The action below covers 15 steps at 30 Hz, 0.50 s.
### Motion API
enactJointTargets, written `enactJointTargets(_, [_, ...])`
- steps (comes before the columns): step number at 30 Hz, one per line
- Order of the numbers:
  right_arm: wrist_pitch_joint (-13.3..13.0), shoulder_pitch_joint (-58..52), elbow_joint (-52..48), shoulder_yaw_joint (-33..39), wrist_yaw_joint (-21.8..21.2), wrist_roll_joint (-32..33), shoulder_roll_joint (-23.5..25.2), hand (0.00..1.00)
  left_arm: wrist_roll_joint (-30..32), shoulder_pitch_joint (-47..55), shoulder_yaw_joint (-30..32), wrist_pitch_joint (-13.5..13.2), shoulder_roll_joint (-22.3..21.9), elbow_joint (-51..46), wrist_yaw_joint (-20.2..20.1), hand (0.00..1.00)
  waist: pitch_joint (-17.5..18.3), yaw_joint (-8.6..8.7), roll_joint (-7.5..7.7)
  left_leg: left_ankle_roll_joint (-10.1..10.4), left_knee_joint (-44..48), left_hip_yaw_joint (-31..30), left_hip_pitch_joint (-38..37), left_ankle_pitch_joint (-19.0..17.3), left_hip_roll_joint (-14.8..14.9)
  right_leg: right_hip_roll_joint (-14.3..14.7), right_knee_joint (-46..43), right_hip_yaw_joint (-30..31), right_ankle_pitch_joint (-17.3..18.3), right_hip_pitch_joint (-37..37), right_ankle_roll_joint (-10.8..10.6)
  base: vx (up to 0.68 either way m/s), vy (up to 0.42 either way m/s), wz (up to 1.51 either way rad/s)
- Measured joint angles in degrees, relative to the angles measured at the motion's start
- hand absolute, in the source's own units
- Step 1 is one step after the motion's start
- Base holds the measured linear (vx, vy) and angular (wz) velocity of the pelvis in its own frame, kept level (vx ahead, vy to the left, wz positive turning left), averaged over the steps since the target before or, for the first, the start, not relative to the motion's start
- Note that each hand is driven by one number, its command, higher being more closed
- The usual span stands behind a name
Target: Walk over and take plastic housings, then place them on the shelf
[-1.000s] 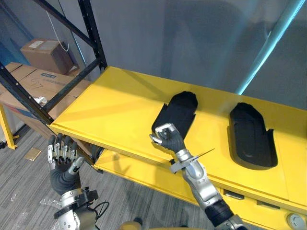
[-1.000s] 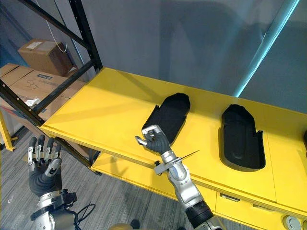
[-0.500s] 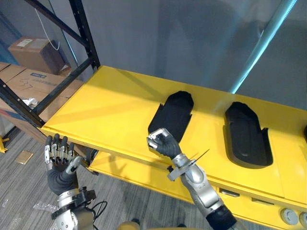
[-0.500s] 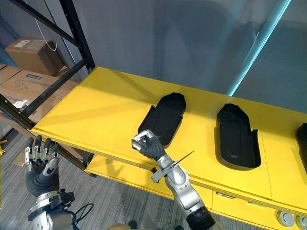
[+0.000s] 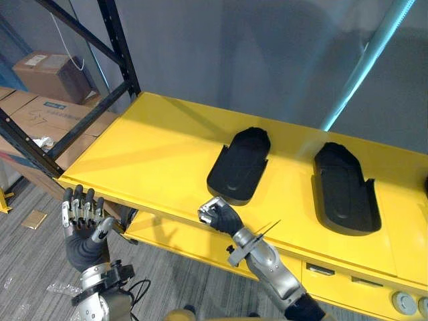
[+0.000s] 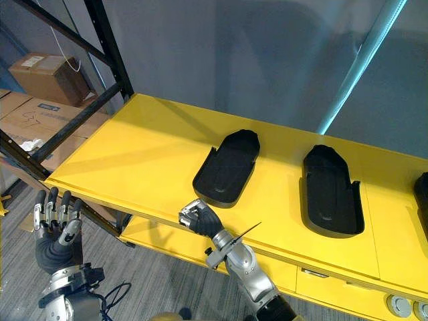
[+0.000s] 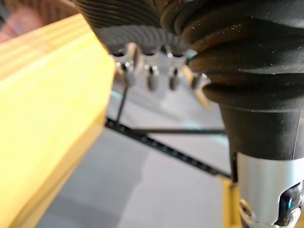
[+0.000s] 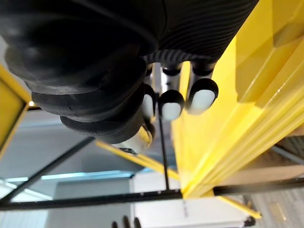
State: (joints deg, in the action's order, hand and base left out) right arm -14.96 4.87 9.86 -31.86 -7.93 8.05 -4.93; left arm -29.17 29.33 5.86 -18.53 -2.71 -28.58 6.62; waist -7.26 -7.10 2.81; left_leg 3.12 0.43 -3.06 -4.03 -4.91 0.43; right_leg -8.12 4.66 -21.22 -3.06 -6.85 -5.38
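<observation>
Two black plastic housings lie hollow side up on the yellow shelf [image 5: 154, 147]: one in the middle [image 5: 239, 167], one to its right [image 5: 346, 189]. The edge of a third housing [image 6: 423, 190] shows at the far right. My right hand [image 5: 217, 215] hovers at the shelf's front edge, just short of the middle housing's near end, fingers curled and holding nothing. My left hand [image 5: 83, 224] is raised below the shelf's left corner with straight fingers, holding nothing.
Black rack uprights and braces [image 5: 117, 40] stand at the shelf's left end. Cardboard boxes [image 5: 50, 73] are stacked beyond them. A lower yellow level [image 5: 170, 234] juts out under the shelf. Grey carpet [image 5: 40, 267] lies below.
My right hand has drawn back from the middle housing's near end to the shelf's front edge. The housing stays on the shelf. The camera shifted slightly; the left hand kept its pose.
</observation>
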Motion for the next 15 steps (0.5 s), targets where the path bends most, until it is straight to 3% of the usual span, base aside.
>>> enactJointTargets(4, [-0.01, -0.03, 3.65, -0.54, 4.37, -3.47, 0.01, 1.0, 0.0, 0.04, -0.22, -0.01, 0.01, 0.02, 0.0, 0.0, 0.04, 0.0, -0.07, 0.0, 0.03, -0.26, 0.01, 0.01, -0.05, -0.03, 0.0, -0.36, 0.0, -0.13, 0.01, 0.0, 0.0, 0.04])
enactJointTargets(10, [-2.41, 0.13, 7.55, 1.93, 11.61, -4.98, 0.76, 1.0, 0.0, 0.07, -0.78, -0.03, 0.01, 0.48, 0.0, 0.0, 0.85, -0.03, -1.01, -0.01, 0.08, -0.45, -0.02, 0.02, -0.13, -0.12, 0.0, -0.55, 0.0, -0.28, 0.01, 0.0, 0.0, 0.0])
enactJointTargets(15, [-2.9, 0.95, 9.95, 4.62, 14.09, -6.61, 1.34, 1.0, -0.01, 0.15, -2.04, -0.04, 0.0, 0.58, -0.03, 0.0, 1.39, -0.05, -1.92, -0.03, 0.11, -0.57, -0.04, 0.06, -0.13, -0.13, 0.0, -0.64, 0.0, -0.36, 0.01, 0.0, 0.0, 0.0])
